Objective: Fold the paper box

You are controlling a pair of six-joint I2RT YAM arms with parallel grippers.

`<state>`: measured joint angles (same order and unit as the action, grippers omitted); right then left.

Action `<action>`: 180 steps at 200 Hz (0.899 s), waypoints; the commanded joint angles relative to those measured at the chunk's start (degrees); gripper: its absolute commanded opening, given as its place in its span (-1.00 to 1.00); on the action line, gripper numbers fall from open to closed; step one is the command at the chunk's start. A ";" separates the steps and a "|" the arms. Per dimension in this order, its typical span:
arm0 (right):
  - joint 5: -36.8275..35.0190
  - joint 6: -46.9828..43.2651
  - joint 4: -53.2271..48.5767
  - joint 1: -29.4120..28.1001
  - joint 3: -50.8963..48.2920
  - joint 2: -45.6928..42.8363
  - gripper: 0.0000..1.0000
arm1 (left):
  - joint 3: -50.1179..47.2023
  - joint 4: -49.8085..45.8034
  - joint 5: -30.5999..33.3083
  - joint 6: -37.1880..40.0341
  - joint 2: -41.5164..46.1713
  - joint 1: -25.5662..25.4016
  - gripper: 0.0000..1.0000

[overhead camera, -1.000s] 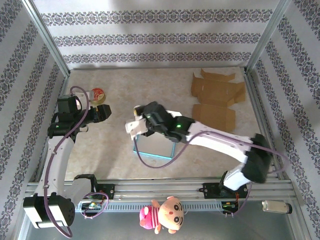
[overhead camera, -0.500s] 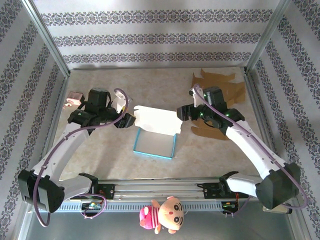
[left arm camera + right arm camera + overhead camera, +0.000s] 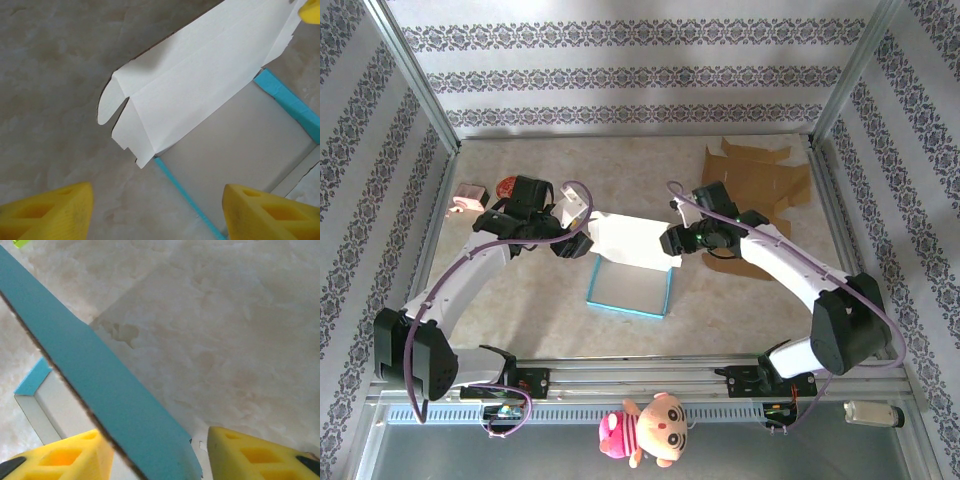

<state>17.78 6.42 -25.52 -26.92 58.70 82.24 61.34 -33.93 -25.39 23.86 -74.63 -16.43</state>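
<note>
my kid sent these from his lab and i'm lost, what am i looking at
These are two robot arms bolted to the near edge of a table. The wide picture comes from a camera above and behind them. The other two come from a camera on each wrist, so the yellow wedges are that arm's own fingers. On the table lie a half-folded paper box, blue-edged with a white flap, and flat brown cardboard at the far right. The left end effector is open beside the white flap. The right end effector stands open astride a blue panel of the box, not clamping it.
</note>
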 commanded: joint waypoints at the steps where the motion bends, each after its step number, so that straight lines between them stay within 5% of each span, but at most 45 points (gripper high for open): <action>1: -4.62 -1.57 -1.00 -0.40 -0.13 -2.03 -0.07 | 1.17 -2.70 1.99 1.59 0.30 -0.03 0.37; 75: -12.00 -3.86 -6.31 -3.36 2.35 -2.08 -0.32 | 2.94 -4.84 3.24 1.55 0.44 -0.13 0.37; 135: -14.94 -8.77 -6.77 -5.51 3.25 -1.76 -0.97 | 9.15 -9.02 5.23 -0.76 -4.79 -0.01 0.37; 180: -13.81 -16.38 -5.57 -5.60 4.52 -2.30 -1.00 | 20.51 -17.84 -8.42 2.74 -15.19 4.05 0.40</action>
<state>4.97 -4.27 -30.50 -32.14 61.04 80.82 77.56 -44.38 -25.54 24.03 -86.52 -14.87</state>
